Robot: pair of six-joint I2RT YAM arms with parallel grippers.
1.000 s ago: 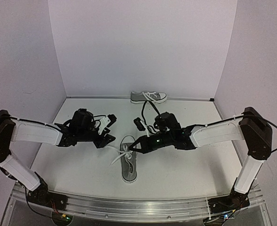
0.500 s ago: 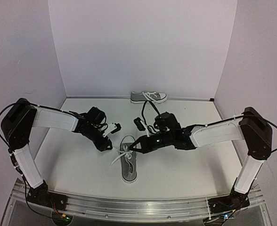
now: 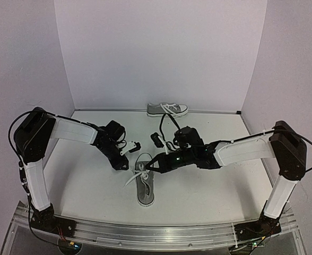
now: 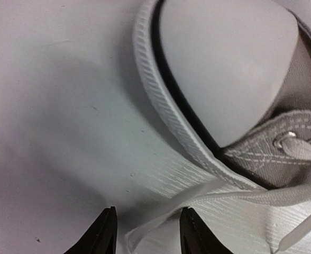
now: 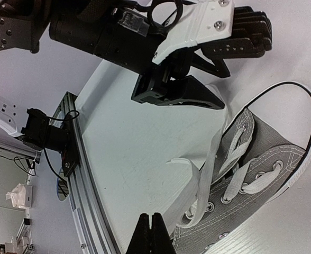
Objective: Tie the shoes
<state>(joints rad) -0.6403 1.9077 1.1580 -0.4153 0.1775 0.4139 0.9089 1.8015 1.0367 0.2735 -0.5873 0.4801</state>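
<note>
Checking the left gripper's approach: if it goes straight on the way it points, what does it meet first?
Probably the loose white lace lying just ahead of the open left gripper, then the grey canvas sneaker's ribbed rim. Depth unclear.

Top external: mounted high at the near side, facing forward and down over the white tabletop (image 3: 214, 180) to the pale back wall (image 3: 161, 53); takes in the whole workspace from far off. Left wrist: very close, facing down on the white rubber toe of the nearer small grey canvas sneaker (image 4: 224, 69), with the left tool (image 4: 145, 233) tips at the bottom edge. Right wrist: low and near, facing across that sneaker's laced front toward the left tool and the near-edge aluminium rail (image 5: 87, 174). All three views share the sneaker's toe end.
</note>
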